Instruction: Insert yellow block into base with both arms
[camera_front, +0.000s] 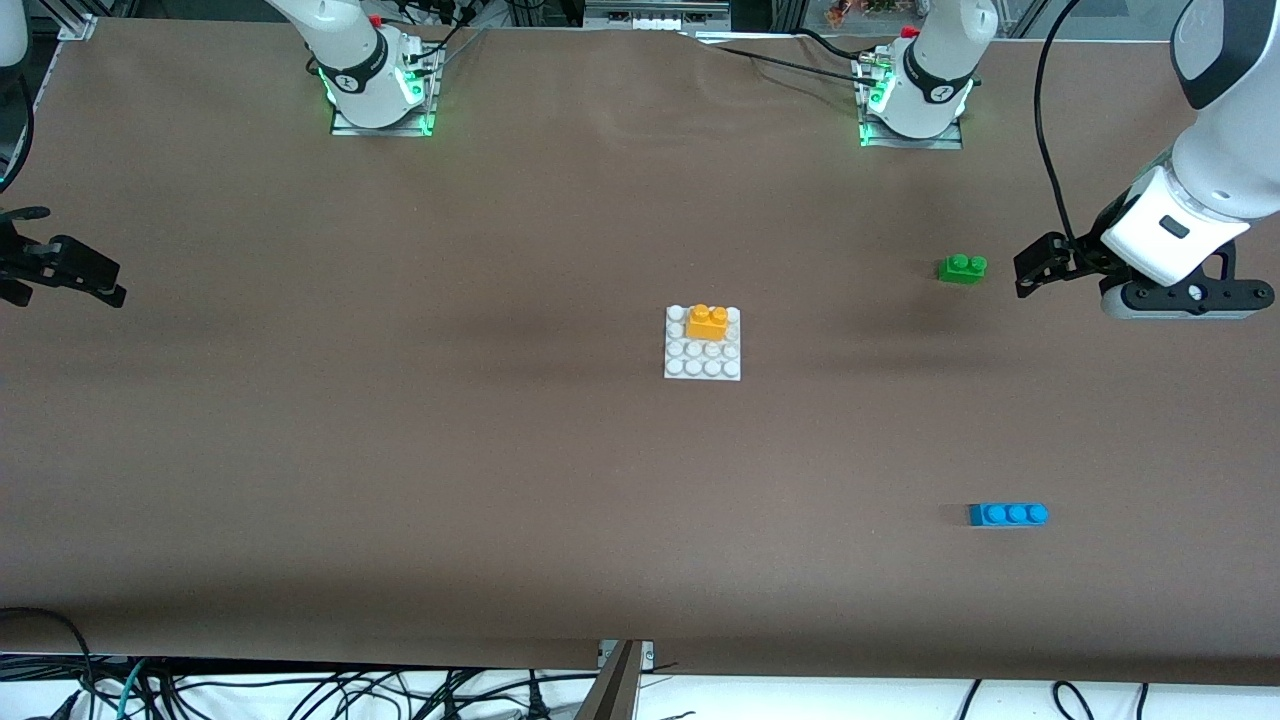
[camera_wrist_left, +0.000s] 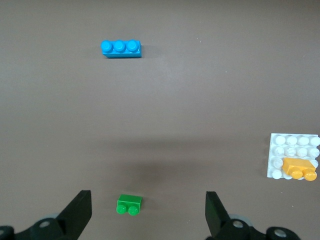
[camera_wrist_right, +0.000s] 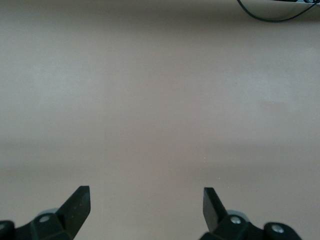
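Observation:
The yellow block (camera_front: 707, 322) sits on the white studded base (camera_front: 700, 365) in the middle of the table, on the base's rows farthest from the front camera. Both also show in the left wrist view: the block (camera_wrist_left: 299, 168) on the base (camera_wrist_left: 292, 145). My left gripper (camera_front: 1022, 275) is open and empty at the left arm's end of the table, beside the green brick (camera_front: 962, 268). In its wrist view the left gripper (camera_wrist_left: 148, 210) is spread wide, with the green brick (camera_wrist_left: 129, 204) below it. My right gripper (camera_front: 112, 285) is open and empty over bare table (camera_wrist_right: 146, 205) at the right arm's end.
A blue three-stud brick (camera_front: 1008, 514) lies nearer to the front camera than the green brick, toward the left arm's end; it also shows in the left wrist view (camera_wrist_left: 120, 48). Brown table surface surrounds the base. Cables hang below the table's front edge.

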